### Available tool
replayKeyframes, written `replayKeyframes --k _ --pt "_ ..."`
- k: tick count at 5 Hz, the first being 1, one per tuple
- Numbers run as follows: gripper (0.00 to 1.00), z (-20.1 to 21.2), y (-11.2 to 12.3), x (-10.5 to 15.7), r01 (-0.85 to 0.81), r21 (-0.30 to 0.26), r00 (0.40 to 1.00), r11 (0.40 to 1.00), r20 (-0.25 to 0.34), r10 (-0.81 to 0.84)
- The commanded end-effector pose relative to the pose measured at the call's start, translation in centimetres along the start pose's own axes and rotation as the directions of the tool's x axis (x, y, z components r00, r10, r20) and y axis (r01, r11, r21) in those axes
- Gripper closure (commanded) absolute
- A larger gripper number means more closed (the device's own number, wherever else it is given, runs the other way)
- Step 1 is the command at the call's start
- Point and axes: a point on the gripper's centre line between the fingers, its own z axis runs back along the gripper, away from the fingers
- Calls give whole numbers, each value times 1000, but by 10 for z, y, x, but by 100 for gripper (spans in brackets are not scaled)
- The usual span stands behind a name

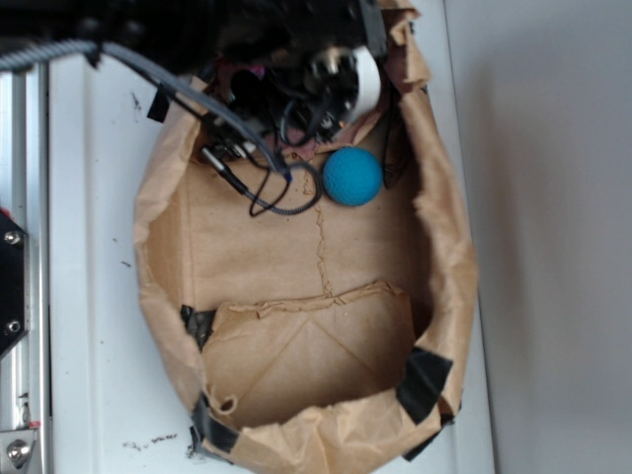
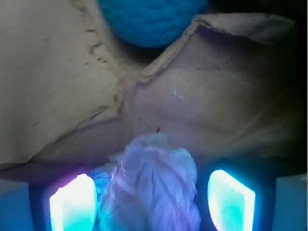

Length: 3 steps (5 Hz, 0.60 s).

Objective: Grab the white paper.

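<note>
Got my fingers (image 2: 151,202) spread wide either side of the white paper (image 2: 151,185) sitting right between them, not pinching yet, so next I reckon I just squeeze and lift.

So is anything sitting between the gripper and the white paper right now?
Nothing visible. In the wrist view the white paper already sits between the gripper fingers; the blue ball lies beyond it, out of the way.

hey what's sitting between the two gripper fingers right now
In the wrist view, the white paper, a crumpled wad, sits between the two glowing fingers of the open gripper. The fingers don't look clamped on it.
</note>
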Motion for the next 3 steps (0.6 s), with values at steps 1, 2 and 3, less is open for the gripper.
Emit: replayKeyframes --k 1,2,3 --pt "100 12 6 1 -15 73 1000 997 26 13" --pt "100 15 5 -4 -36 88 999 995 37 33" --pt "100 15 4 -7 -37 96 999 995 40 33"
